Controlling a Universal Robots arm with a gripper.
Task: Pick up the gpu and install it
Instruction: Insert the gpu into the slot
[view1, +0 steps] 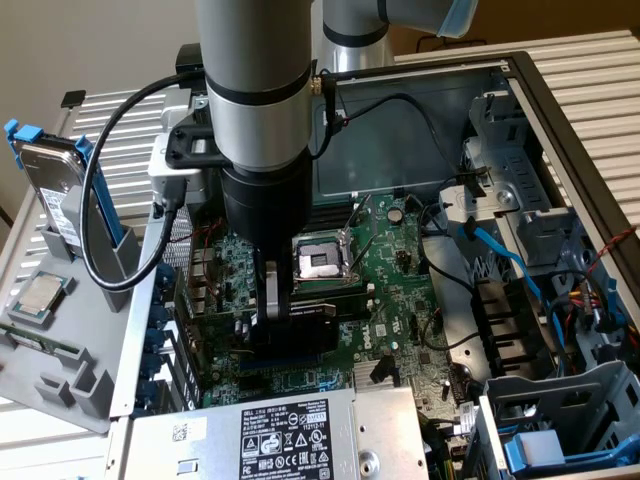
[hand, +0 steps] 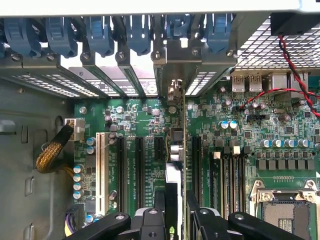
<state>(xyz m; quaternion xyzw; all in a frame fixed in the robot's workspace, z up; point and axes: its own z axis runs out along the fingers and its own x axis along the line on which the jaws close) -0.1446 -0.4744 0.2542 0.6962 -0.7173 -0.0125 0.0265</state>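
Black gpu (hand: 176, 165), edge-on, pinched by the gripper (hand: 175, 212) over the slots (hand: 137, 170); misaligned, it could jam against the motherboard (hand: 250, 125)

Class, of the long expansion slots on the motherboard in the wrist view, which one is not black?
The white slot, beside the row of blue-topped capacitors; the other slots, nearer the gpu held in the fingers, are black.

gpu (view1: 300, 325): black shroud, green board edge. Stands upright on edge over the motherboard's expansion slots, at about 7 o'clock from the CPU socket. In the wrist view it (hand: 176, 165) shows edge-on, its bracket end toward the case's rear slot openings.
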